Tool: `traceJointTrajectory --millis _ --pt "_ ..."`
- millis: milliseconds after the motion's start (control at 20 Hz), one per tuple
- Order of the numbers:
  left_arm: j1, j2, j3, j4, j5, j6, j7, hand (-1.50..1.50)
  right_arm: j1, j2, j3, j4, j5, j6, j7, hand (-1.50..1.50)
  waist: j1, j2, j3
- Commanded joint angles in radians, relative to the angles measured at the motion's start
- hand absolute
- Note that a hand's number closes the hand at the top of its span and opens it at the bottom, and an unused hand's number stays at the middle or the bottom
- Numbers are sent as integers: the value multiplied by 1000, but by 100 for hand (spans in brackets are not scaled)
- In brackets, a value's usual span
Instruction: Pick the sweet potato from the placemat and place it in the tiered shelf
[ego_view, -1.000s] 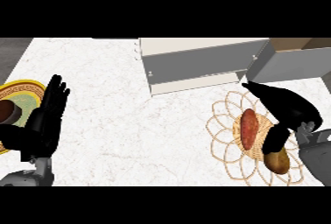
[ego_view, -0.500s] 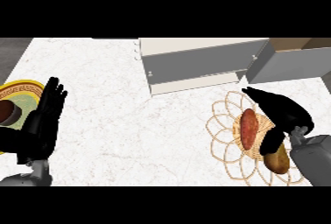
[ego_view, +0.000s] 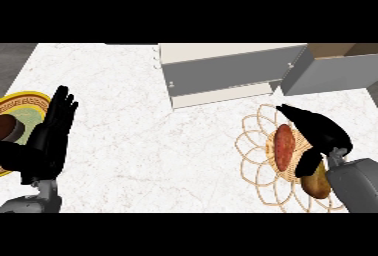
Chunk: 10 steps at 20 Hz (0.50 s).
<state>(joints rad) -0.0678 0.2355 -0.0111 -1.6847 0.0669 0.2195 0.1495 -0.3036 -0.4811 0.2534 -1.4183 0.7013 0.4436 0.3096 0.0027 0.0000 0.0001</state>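
Nearest the viewer, at the right edge, the right hand (ego_view: 316, 134) is seen poised over the placemat (ego_view: 255, 150), fingers spread and bent downward but not yet closed on anything; it hovers just beside and partly above the sweet potato (ego_view: 285, 145). The step in hand is judged to be the closing of the grasp. It would be done well if the fingers were brought down on both long sides of the reddish tuber, across its width, with the brown potato (ego_view: 316, 182) just below it left untouched. The sweet potato is elongated, reddish-brown, lying lengthways on the woven mat. At the left edge the left hand (ego_view: 46, 141) rests open, fingers straight, beside a patterned plate (ego_view: 22, 102). Farthest off, the tiered shelf (ego_view: 221, 72) stands beyond the mat, to be reached once the lift is made
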Motion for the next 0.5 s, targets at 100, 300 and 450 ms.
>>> traceJointTrajectory --millis 100,300,450 --pt "86 -21 21 -62 -9 -38 -18 0 36 41 -41 11 70 -31 -76 -150 0 -1 0" --pt "18 -40 18 -90 -44 -11 65 0 3 65 -58 93 116 -23 -129 -150 1 -1 0" --pt "9 -17 73 14 -9 -86 -15 0 -41 91 -95 131 116 19 -108 -150 1 0 0"
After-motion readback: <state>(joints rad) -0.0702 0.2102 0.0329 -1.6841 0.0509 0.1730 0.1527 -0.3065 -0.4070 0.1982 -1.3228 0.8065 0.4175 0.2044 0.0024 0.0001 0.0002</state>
